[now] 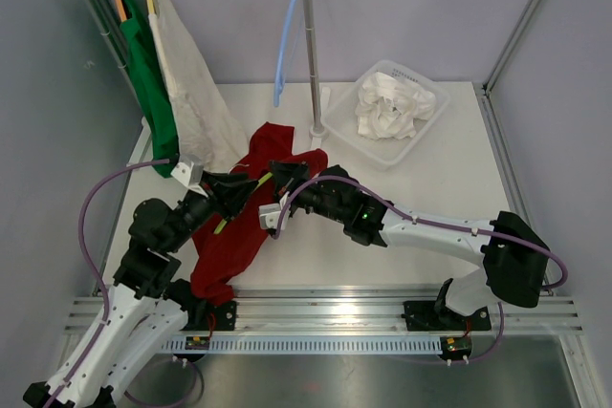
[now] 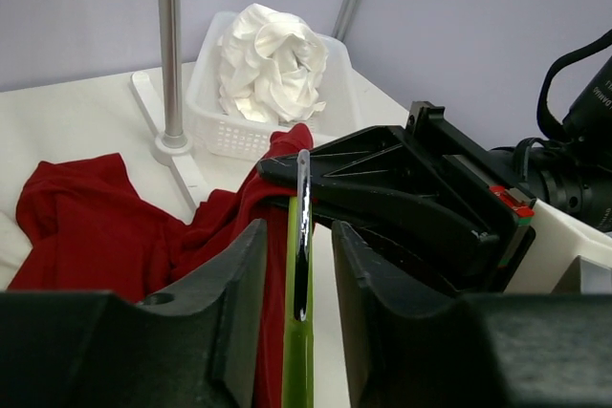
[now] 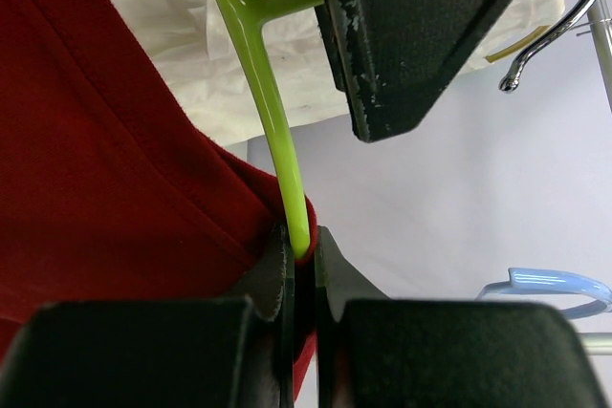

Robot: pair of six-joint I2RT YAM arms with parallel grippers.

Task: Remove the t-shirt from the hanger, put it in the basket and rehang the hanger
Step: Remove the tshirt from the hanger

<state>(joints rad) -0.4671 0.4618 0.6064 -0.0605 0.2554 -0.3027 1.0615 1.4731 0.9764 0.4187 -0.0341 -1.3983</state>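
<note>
Seen from above, a red t-shirt (image 1: 239,236) is held up above the white surface (image 1: 430,188), just toward 9 o'clock of centre, trailing toward 7 o'clock. A green hanger (image 2: 295,351) is threaded inside it, its long axis running roughly from 7 to 1 o'clock. Both arms meet over the shirt, the left one nearer the hanger's neck. The left fingers (image 2: 239,284) stand narrowly apart on either side of the hanger's metal hook (image 2: 303,236), with a sliver of gap on each side. The right fingers (image 3: 337,274) are pinched closed on red cloth at the tip of one green hanger arm, which rises away from them toward 11 o'clock in the right wrist view. Freeing the shirt likely turns on drawing that cloth off this arm end while the neck is steadied. At 2 o'clock on the surface a white basket (image 1: 339,126) holds a bunched white cloth (image 1: 392,107).
</note>
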